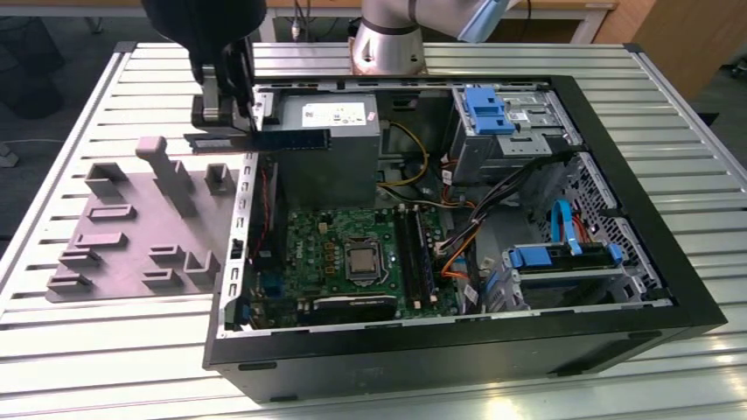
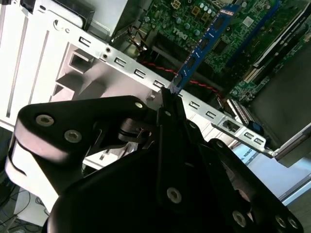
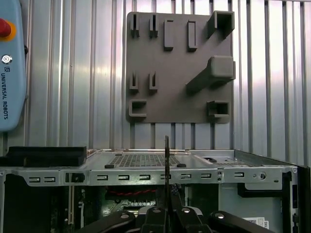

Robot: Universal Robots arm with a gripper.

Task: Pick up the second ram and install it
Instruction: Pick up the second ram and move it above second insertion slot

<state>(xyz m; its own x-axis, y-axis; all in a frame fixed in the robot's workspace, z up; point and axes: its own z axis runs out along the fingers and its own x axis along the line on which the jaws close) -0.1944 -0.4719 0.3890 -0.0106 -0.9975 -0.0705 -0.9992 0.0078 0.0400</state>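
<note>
The gripper [image 1: 226, 129] is in the upper left of the exterior view, and its two black fingers are pinched tight on the second ram [image 1: 292, 139]. The ram is a thin blue-green stick. It is up in the air and lies flat, sticking out from the fingers toward the exterior view's right, in front of the grey power box [image 1: 332, 118]. It hangs over the side wall [image 1: 247, 201] of the open computer case [image 1: 467, 359] on the exterior view's left. It is not in a slot. The long black memory slots [image 1: 411, 254] sit on the green motherboard [image 1: 315, 245] lower down in the middle of the frame, well apart from the ram. The grey holder tray [image 1: 117, 236] lies on the metal table [image 1: 70, 367] just beside the case, on the exterior view's left.

In the second wrist view the ram [image 2: 206, 41] pokes out from the gripper [image 2: 171, 94] with the motherboard [image 2: 194, 17] behind it. In the first wrist view the ram [image 3: 166, 155] shows edge-on as a thin dark line coming out of the gripper [image 3: 166, 206], with the side wall [image 3: 146, 175] and the tray [image 3: 180, 68] beyond it
</note>
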